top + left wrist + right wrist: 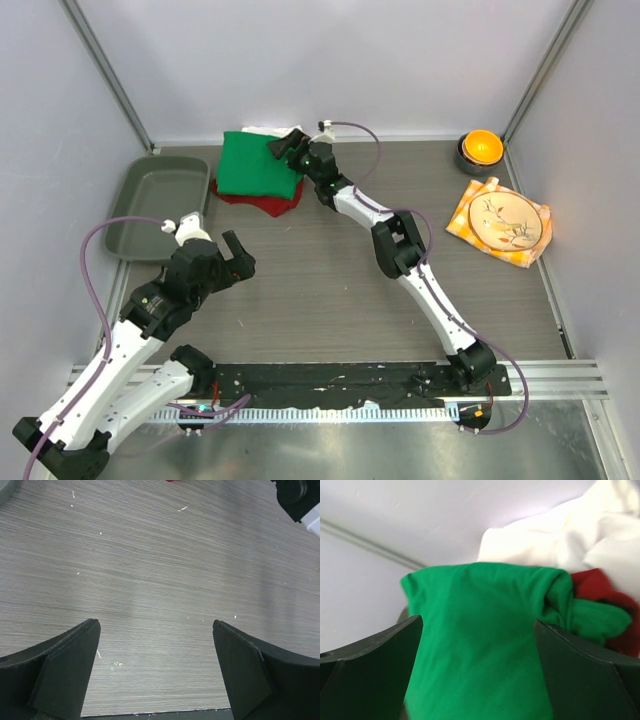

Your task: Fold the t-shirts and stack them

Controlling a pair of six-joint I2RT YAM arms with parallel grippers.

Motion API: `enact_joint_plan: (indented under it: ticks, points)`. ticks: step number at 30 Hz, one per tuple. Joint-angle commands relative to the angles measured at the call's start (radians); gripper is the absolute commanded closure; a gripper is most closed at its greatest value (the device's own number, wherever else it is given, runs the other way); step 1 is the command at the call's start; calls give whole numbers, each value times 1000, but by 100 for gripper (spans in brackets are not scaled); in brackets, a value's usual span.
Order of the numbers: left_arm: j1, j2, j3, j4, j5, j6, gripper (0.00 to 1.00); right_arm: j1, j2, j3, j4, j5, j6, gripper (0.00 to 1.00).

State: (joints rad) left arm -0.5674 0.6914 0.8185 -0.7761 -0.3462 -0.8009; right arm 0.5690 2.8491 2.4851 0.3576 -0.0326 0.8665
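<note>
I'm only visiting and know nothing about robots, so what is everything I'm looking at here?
green t-shirt: one, bright green, folded atop the pile at the back
red t-shirt: one, dark red, under the green one
white t-shirt: one, white, behind the pile
tray: one, grey, back left
bowl: one, black with orange inside, back right corner
plate: one, pale with painted sprigs, on the napkin
napkin: one, orange-yellow checked, right side
table: one, grey wood grain, under everything
left pincer: one, black, open, above the table, front left
right pincer: one, black, open, at the green t-shirt
</note>
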Motion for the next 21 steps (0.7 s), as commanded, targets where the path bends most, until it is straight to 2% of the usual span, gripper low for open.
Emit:
enact_joint_plan:
  ticks: [1, 6, 10, 15, 17, 20, 21]
  points:
    - [-3, 16, 57, 17, 6, 23, 0, -24, 13, 51, 32, 229, 3, 0]
    - [-3, 33, 59, 17, -2, 29, 0, -53, 27, 60, -2, 284, -9, 0]
    - [-5, 34, 56, 21, -5, 32, 0, -57, -48, -17, 44, 283, -83, 0]
    - [-5, 30, 64, 11, -34, 46, 0, -54, -277, -271, 123, 327, -216, 0]
    - [-5, 36, 71, 1, -54, 58, 0, -47, -357, -347, 68, 349, -338, 0]
    - [-5, 49, 87, -18, -73, 65, 0, -41, -493, -367, -199, 390, -417, 0]
    - [-5, 59, 97, -22, -71, 69, 0, -38, -520, -373, -336, 420, -446, 0]
